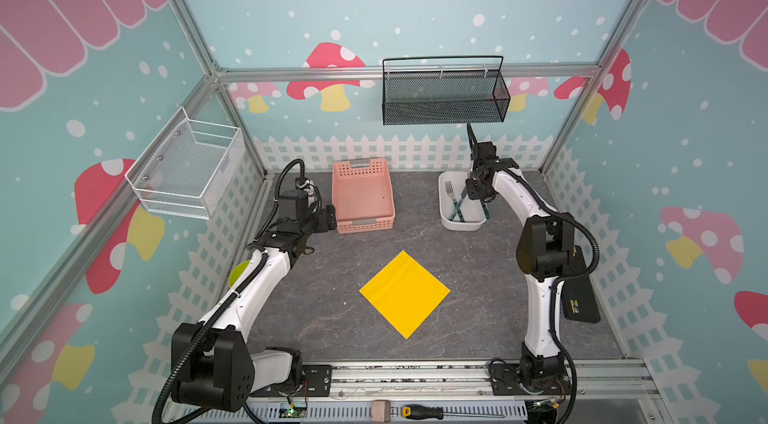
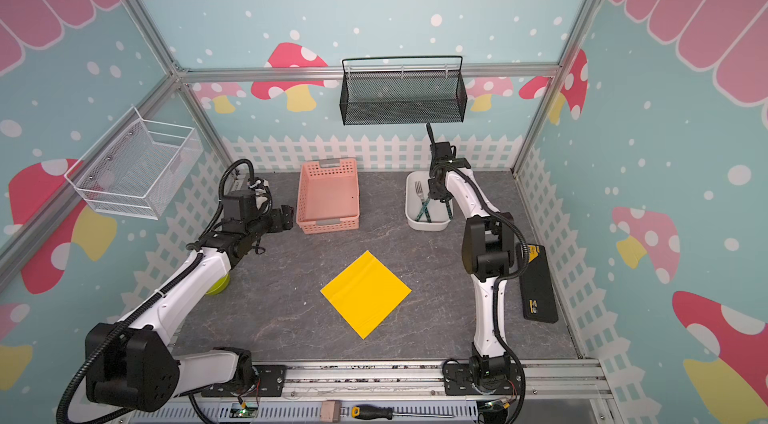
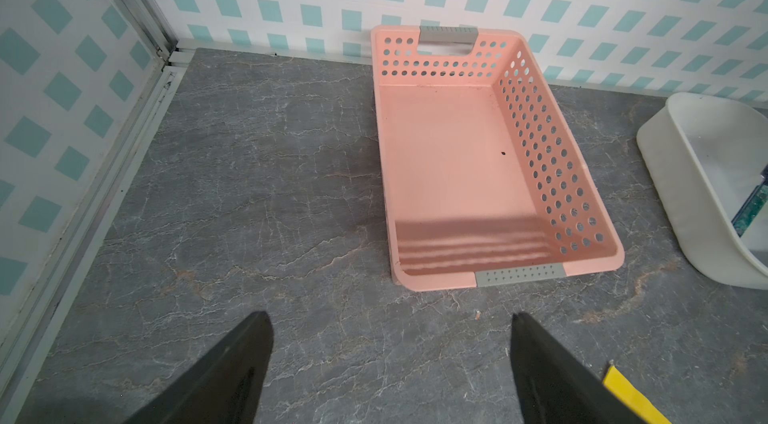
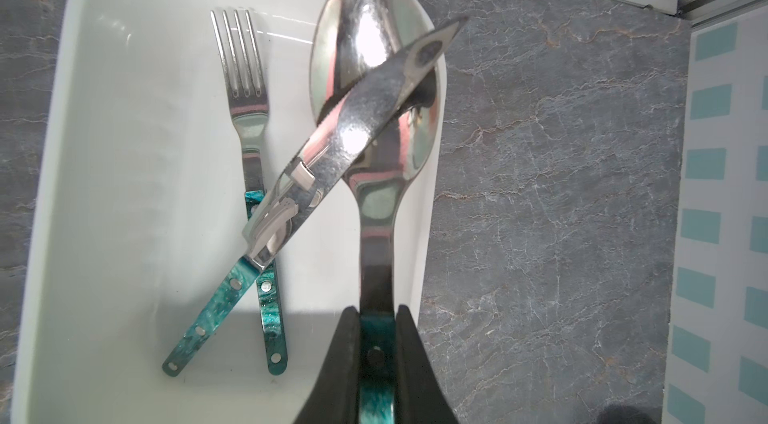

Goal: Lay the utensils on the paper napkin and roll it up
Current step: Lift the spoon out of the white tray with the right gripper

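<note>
The yellow paper napkin (image 1: 404, 294) (image 2: 365, 294) lies flat on the grey tabletop, one corner toward the front. At the back right a white bin (image 1: 446, 214) (image 2: 412, 214) (image 4: 124, 152) holds the utensils. My right gripper (image 1: 478, 193) (image 2: 440, 193) (image 4: 376, 309) is shut on the spoon's teal handle. The spoon (image 4: 374, 89) points along the bin's side. The knife (image 4: 353, 131) lies slanted, its blade across the spoon's bowl and its handle crossing the fork (image 4: 241, 68) (image 1: 449, 189). My left gripper (image 1: 330, 218) (image 2: 286, 216) (image 3: 390, 318) is open and holds nothing, beside the pink basket.
A pink perforated basket (image 1: 365, 226) (image 3: 449, 160) stands at the back centre. A lime-green bowl (image 1: 239, 272) sits under the left arm. A flat black case (image 1: 582, 297) lies at the right edge. A screwdriver (image 1: 432, 412) rests on the front rail. Wire baskets (image 1: 444, 93) (image 1: 187, 168) hang on the walls.
</note>
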